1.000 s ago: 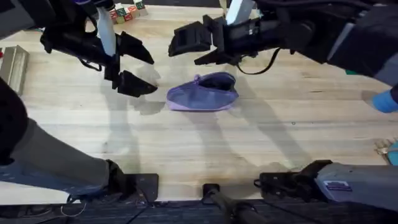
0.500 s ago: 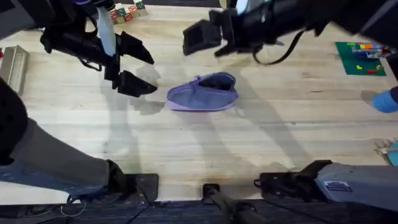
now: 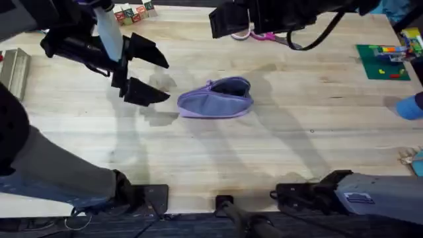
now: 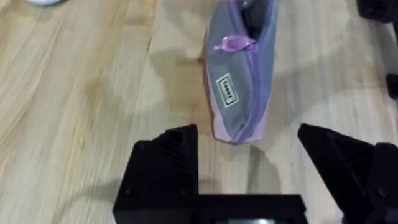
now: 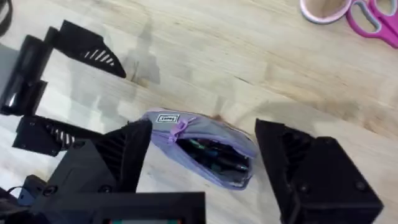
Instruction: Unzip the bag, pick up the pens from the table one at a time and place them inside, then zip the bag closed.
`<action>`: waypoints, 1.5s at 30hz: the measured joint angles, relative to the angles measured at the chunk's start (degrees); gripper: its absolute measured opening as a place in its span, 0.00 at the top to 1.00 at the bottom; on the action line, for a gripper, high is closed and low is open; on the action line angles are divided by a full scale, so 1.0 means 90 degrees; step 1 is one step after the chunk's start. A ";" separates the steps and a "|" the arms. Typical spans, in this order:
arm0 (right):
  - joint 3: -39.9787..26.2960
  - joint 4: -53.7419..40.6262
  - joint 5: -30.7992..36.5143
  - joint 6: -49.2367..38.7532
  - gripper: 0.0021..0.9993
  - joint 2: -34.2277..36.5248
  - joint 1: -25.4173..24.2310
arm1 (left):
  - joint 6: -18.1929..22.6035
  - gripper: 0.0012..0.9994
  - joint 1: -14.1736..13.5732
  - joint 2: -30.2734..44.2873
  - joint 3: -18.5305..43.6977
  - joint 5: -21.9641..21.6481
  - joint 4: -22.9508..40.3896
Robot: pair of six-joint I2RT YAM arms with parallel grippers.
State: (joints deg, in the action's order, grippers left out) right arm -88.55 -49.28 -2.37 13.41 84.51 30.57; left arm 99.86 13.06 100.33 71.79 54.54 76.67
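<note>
The lilac-purple soft fabric pouch (image 3: 216, 98) lay near the middle of the light wooden butcher-block table (image 3: 277, 152), with its zipper open at one end, and inside the opening I could see dark, thin things with a bit of green, which I judged to be the pens. My left claw (image 3: 142, 74) hung just beside the closed end of the pouch, its two black fingers spread wide and holding nothing; my right claw (image 5: 202, 158) was higher and toward the far edge of the table, also spread and empty. I judged that only the closing of the zipper remained, and here the danger was clear: the purple zipper pull (image 4: 234, 43) was small, so my fingers could miss it or slip off. If one claw did not pin the soft pouch, it could slide or fold on the smooth wood instead of closing. A pen end at the opening could also block the slider. I could not count the pens inside, because they were dark and overlapped. The pink-handled scissors (image 5: 373, 14) were cut off at the edge of the right wrist view.
</note>
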 joint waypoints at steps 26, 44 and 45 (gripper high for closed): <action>0.0000 -0.0061 0.0122 -0.0019 0.00 0.0000 0.0000 | 0.0715 0.00 -0.0740 0.0729 -0.0277 0.0209 -0.0386; -0.0008 -0.0103 -0.0169 0.0053 0.00 0.0040 0.0016 | 0.0691 0.00 -0.0947 0.1477 -0.0313 0.0809 -0.0501; -0.0022 -0.0146 -0.0199 0.0097 0.00 0.0097 0.0044 | 0.0691 0.00 -0.0947 0.1477 -0.0313 0.0814 -0.0501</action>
State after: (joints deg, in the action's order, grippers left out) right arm -88.75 -50.59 -4.16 14.28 85.38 30.96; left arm 106.08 4.54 113.62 68.97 61.87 72.16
